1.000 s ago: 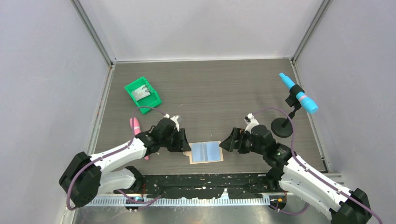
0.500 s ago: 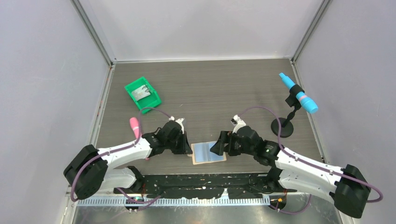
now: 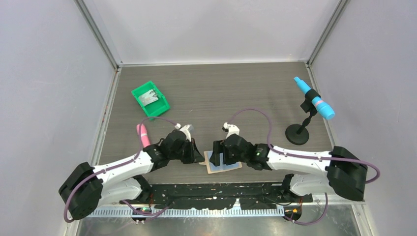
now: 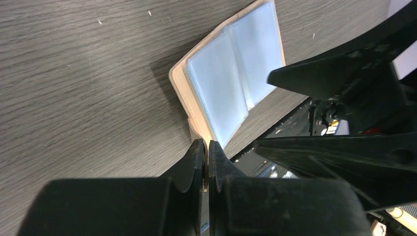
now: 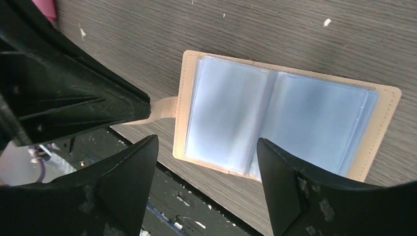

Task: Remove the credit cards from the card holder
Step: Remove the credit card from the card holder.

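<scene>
1. The card holder is found lying open, blue side up, on the bench near its front edge, between the two claws.
2. The left claw is seen pinched onto the holder's strap tab, tips pressed together low at the bench.
3. The right claw is seen spread wide just above the half nearer the tab; contact cannot be told.
4. Pale blue faces are noted on both halves; credit cards cannot be told from plain panels.
5. A green bin is noted well apart, far left.
</scene>
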